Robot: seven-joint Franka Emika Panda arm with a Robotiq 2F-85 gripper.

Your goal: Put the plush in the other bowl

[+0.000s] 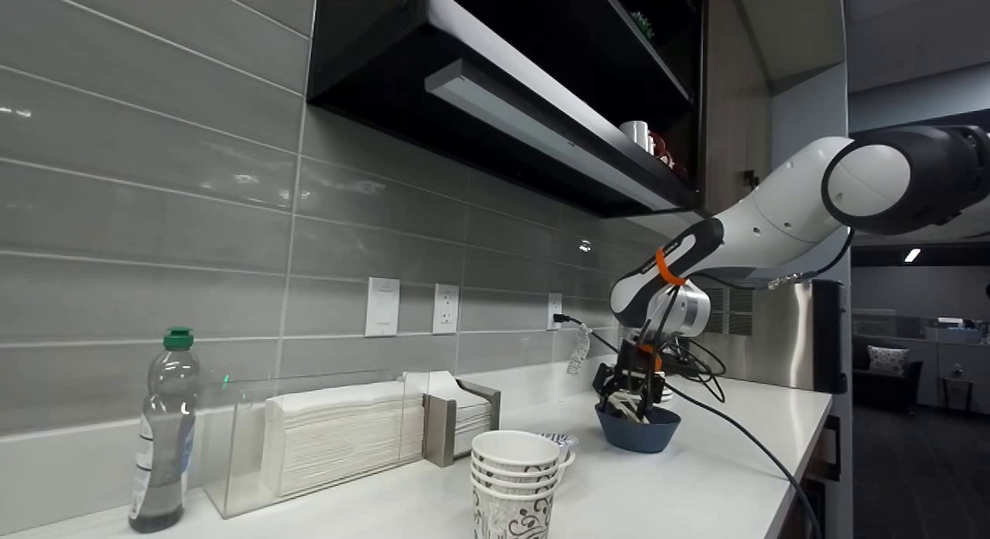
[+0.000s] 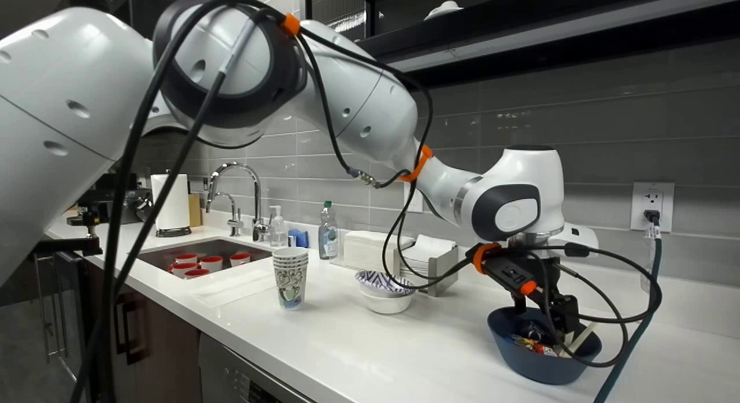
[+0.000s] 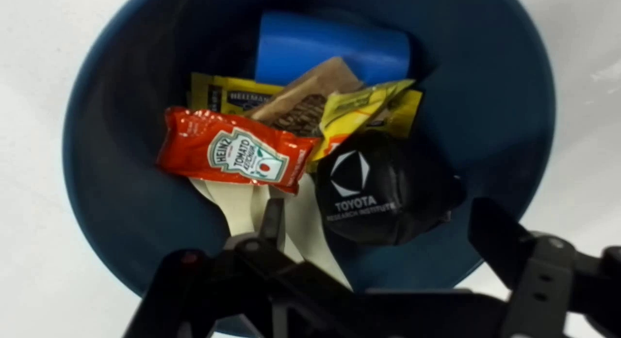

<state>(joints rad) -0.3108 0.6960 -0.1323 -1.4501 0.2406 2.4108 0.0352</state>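
Gripper (image 3: pixel 382 221) is spread wide, black Toyota Research Institute plush (image 3: pixel 383 192) showing in the gap, sitting in the navy bowl (image 2: pixel 527 358) just beside a Heinz ketchup packet (image 3: pixel 230 149). White bowl (image 2: pixel 386 306) is over near the paper cups (image 2: pixel 290 284).

Stack of paper cups (image 2: pixel 291 280), green-capped bottle (image 1: pixel 165 434), napkins (image 1: pixel 348 437), mugs (image 2: pixel 211 264) in a sink (image 2: pixel 167 255), chrome faucet (image 2: pixel 257 198), paper towel roll (image 2: pixel 171 203)

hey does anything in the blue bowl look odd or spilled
Nothing looks spilled, but the black Toyota Research Institute plush seems odd in the blue bowl: a toy lying with a Heinz ketchup packet and pale utensils.
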